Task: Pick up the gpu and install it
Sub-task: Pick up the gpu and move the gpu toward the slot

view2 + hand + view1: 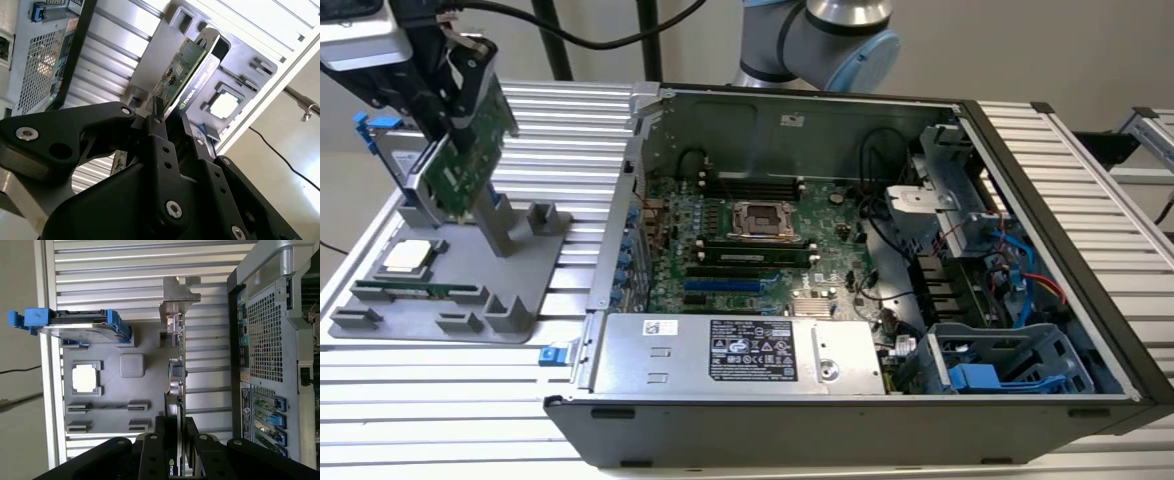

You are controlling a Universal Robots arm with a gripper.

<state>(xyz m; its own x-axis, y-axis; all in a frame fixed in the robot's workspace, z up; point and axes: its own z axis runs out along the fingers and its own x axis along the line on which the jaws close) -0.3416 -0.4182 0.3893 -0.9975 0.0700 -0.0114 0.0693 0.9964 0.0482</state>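
Note:
The gpu (471,150), a green board with a silver end bracket, stands on edge and slightly tilted over the grey holder tray (447,305) at the exterior view's left. My gripper (451,75) is shut on its upper edge. In both wrist views the black fingers (161,137) clamp the card (186,75) from both sides. The first wrist view shows the gpu (177,357) edge-on between the fingers (161,432), bracket end farthest from the gripper. Its lower edge is close to the tray's upright posts; I cannot tell whether it touches them.
The open computer case (1067,230) lies at the exterior view's right, with its motherboard (747,235) and blue slots (720,285) exposed. On the tray are a hard drive with a blue frame (75,322), a processor chip (84,378) and a memory stick (407,290).

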